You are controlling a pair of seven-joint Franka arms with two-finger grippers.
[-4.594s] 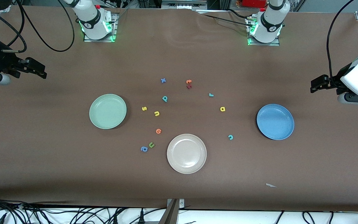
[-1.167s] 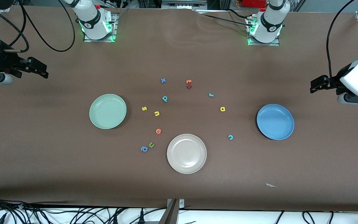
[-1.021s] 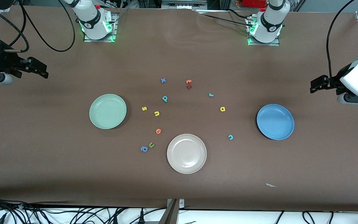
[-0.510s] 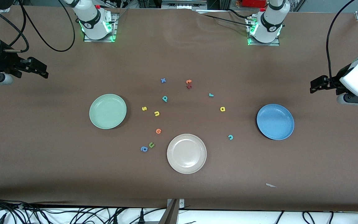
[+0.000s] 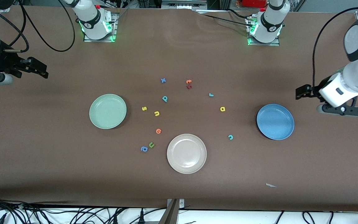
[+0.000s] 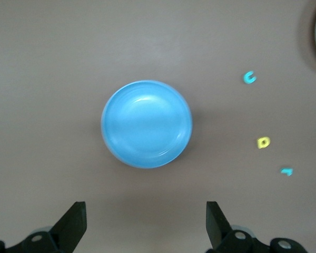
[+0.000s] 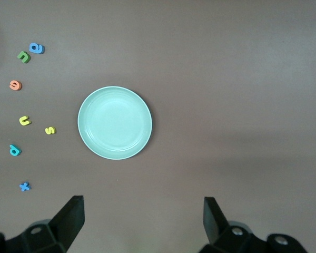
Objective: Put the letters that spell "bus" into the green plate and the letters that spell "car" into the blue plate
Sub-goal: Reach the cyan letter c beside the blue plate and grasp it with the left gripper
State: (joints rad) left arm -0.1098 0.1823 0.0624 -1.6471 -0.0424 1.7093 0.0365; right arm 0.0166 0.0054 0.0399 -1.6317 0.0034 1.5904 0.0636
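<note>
Across the tabletop, between green plate and blue plate, lie all six wanted letters, none plated yet; teal b, yellow u and yellow s cluster toward green plate's side; yellow a, teal r and teal c sit toward blue plate's side, c nearest the front camera of those three; beige-white plate lies nearer the camera than both clusters.

Probably foam: feather-light, soft, a bit squashy, thin and flat against the surface; likely to skid or flip if nudged sideways; best taken straight down, pinching across the outer edges of a letter with a gentle squeeze; plates rigid, glossy, no need to move them.

Left claw hangs over bare surface beside blue plate at left arm's end, jaws spread wide, nothing held, pointing down in the wrist view; right claw hangs at right arm's end, well apart from green plate, jaws spread wide, empty, waiting.
</note>
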